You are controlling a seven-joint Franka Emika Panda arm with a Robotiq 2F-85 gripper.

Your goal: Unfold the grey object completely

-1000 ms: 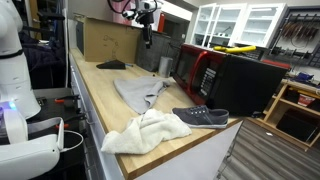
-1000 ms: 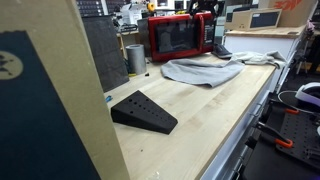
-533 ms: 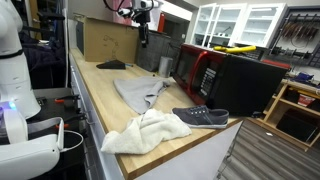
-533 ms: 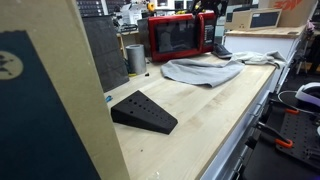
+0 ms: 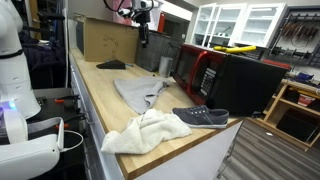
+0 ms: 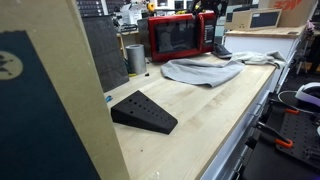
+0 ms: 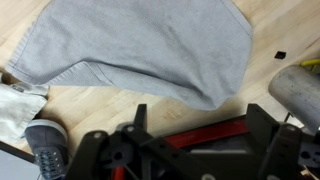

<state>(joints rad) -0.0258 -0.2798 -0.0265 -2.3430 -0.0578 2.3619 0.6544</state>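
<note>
- On the counter [image 5: 95, 85], the grey object [image 5: 140, 92] lies flat but partly doubled over itself. In an exterior view the white towel [image 5: 145, 132] is at its 6 o'clock, the shoe [image 5: 200, 116] at about 4 o'clock and a black wedge [image 5: 112, 65] at about 11 o'clock.
- Jaws: spread wide, gripping nothing, raised high above the counter and well apart from the cloth.
- Relative position: in the wrist view the grey object [image 7: 150, 45] fills the field at 12 o'clock from the jaws, with its folded-over edge on the side nearest them.
- Risk 1: pinching both layers at once. Cause: the fabric is thin and the layers lie flush, so a grasp at the fold would lift the whole cloth and leave it folded.
- Risk 2: dragging rather than unfolding. Cause: light cloth on smooth wood is likely to slide, and could ride onto the shoe [image 7: 45, 140] at 8 o'clock or the towel [image 7: 15, 100] at 9 o'clock.
- Risk 3: hard contact with the counter. Cause: thin fabric gives no cushion on descent.
- Risk 4: striking the metal can [image 7: 297, 95] at 3 o'clock. Cause: a wide sweep toward that side.
</note>
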